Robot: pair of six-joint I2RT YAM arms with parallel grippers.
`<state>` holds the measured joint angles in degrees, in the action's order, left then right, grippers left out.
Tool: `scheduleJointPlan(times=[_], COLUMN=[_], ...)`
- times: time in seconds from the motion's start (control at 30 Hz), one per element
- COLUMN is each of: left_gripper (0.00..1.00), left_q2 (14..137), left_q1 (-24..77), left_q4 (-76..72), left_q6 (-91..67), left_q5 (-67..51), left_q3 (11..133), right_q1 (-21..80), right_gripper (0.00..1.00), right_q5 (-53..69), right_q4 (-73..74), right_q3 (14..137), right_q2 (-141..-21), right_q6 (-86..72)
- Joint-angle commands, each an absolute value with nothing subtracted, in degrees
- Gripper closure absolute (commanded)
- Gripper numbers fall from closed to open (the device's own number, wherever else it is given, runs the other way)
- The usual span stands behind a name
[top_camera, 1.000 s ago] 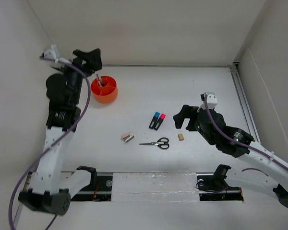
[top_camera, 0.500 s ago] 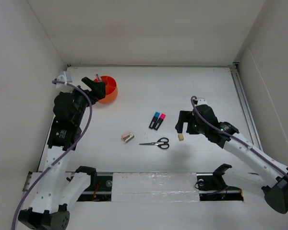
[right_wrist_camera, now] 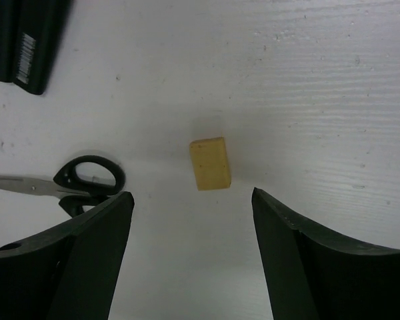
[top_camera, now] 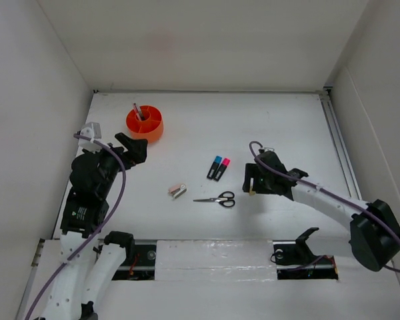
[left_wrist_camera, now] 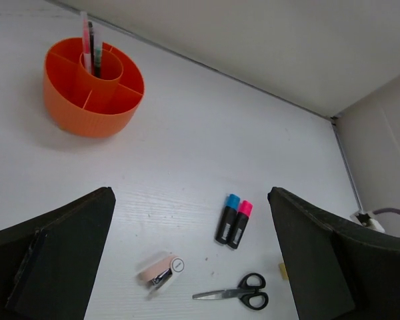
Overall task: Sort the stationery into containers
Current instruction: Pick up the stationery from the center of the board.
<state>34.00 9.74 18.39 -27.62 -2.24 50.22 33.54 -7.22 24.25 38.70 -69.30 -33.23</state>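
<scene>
Between the spread, empty jaws of the right gripper (right_wrist_camera: 191, 199), just ahead of their tips, the tan eraser (right_wrist_camera: 210, 163) lies on the table (right_wrist_camera: 320, 67), long axis square to their closing line; the left gripper (left_wrist_camera: 191, 197), also agape, is well apart.

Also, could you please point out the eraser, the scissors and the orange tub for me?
tan eraser (right_wrist_camera: 210, 163), right wrist view, middle of its top face.
scissors (left_wrist_camera: 232, 293), left wrist view, near the pivot where the blades meet the handles.
orange tub (left_wrist_camera: 87, 117), left wrist view, on its outer wall.
</scene>
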Motion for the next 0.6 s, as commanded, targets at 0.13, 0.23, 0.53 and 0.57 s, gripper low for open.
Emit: scheduleJointPlan(times=[0.13,0.23,0.53,0.57], left_gripper=[0.0,0.0,0.0,0.0], left_q2=[35.86,35.86,37.0,37.0], left_q1=[9.84,9.84,9.84,9.84], left_q4=[15.73,15.73,15.73,15.73], left_q6=[-25.58,-25.58,-25.05,-25.05], left_q5=[-8.61,-8.61,-9.23,-9.75], left_q3=[49.83,49.83,49.83,49.83], right_q1=[34.37,35.5,37.17,37.18], right_gripper=[0.3,0.3,0.38,0.39], right_q5=[-10.8,-12.04,-11.86,-11.87], right_q4=[20.56,21.18,19.42,19.95], right_q3=[40.6,40.61,38.76,38.76], right_q2=[-76.45,-77.61,-79.37,-79.37], right_q6=[-33.84,-34.36,-35.95,-35.95])
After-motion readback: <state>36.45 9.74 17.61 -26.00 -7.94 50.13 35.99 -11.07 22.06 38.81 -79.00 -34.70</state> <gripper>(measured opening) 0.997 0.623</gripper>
